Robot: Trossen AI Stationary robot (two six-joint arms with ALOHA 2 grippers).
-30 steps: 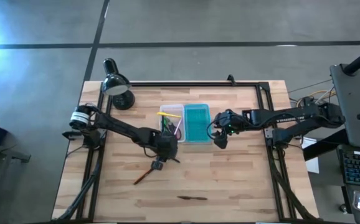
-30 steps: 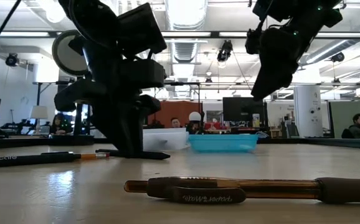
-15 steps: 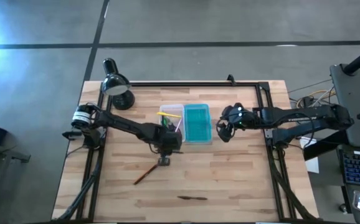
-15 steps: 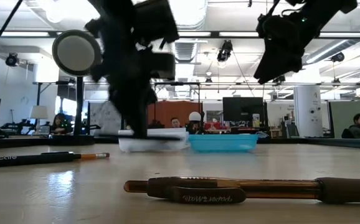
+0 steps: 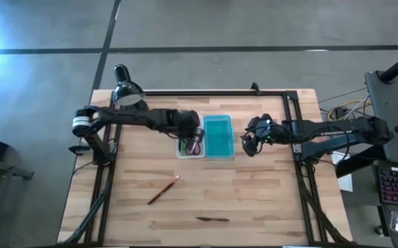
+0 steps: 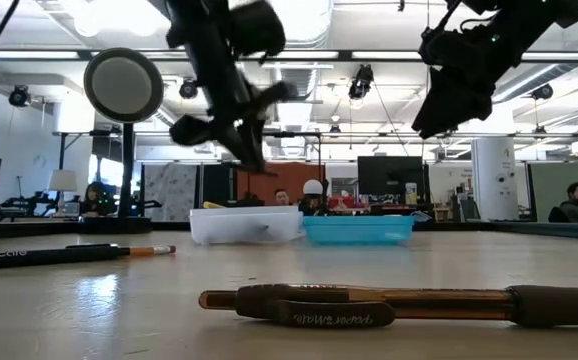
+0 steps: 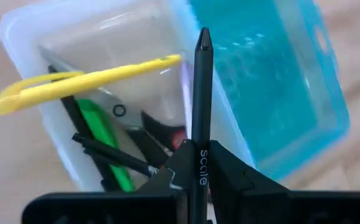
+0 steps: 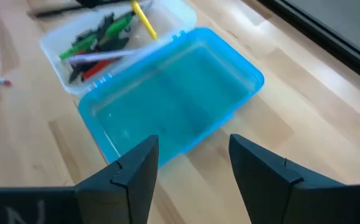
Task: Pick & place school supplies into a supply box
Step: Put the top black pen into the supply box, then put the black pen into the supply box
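Observation:
The supply box sits mid-table, its clear tray (image 5: 189, 138) joined to its teal lid (image 5: 218, 136). The tray (image 7: 55, 56) holds a yellow pen (image 7: 86, 81), a green pen (image 7: 102, 137), red-handled scissors (image 7: 167, 134) and dark pens. My left gripper (image 5: 193, 131) hangs over the tray, shut on a dark pen (image 7: 200, 93). My right gripper (image 5: 249, 143) hovers open beside the lid's right edge, above the table. A pencil (image 5: 163, 189) and a brown pen (image 5: 213, 219) lie flat on the table. My left gripper (image 7: 198, 168) pinches the dark pen between its two fingers, on the barrel by the printed lettering (image 7: 200, 140). The pen runs along the fingers and sticks out ahead of them, its tip (image 7: 203, 37) over the tray. It is lifted clear, above the box.
A black desk lamp (image 5: 127, 96) stands at the far left corner; its round head (image 6: 122, 85) shows in the low view. The brown pen (image 6: 389, 302) lies close to the near edge, the pencil (image 6: 69, 254) left of it. A dark frame rims the table (image 5: 268, 200).
My left gripper has risen from the table beside the pencil, taking the dark pen up with it, and has swung toward the far edge until it hangs over the clear tray. The pencil has stayed put. My right gripper has drawn back slightly toward the table's right.

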